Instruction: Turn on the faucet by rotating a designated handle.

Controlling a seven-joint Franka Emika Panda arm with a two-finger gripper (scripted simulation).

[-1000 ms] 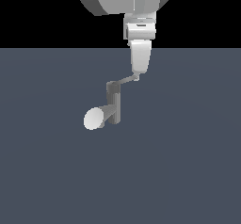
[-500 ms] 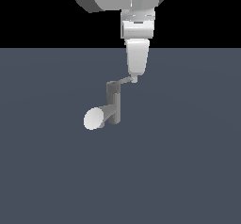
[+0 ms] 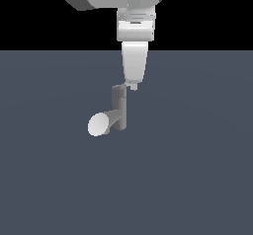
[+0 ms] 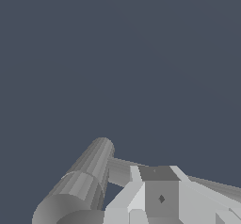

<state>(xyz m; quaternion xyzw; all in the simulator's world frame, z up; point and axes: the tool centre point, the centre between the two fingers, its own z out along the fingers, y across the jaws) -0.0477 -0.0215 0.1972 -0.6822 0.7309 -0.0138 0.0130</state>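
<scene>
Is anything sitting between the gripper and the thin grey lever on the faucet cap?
Nothing visible. The white gripper sits right at the grey faucet post's top, where the thin grey lever projects.

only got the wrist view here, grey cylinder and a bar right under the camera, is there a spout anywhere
Observer: Yes. In the exterior view the faucet has a pale cone-shaped spout low on its post, flaring toward the exterior view's left.
Operator: ok and where's the pincer relative to the post
Observer: The pincer hangs straight down from the arm. Its tip is level with the post's top, just to the exterior view's right of it.
Operator: how much handle shows from there
Observer: Very little. The handle shows only as a short grey stub between the post's top and the pincer tip.
</scene>
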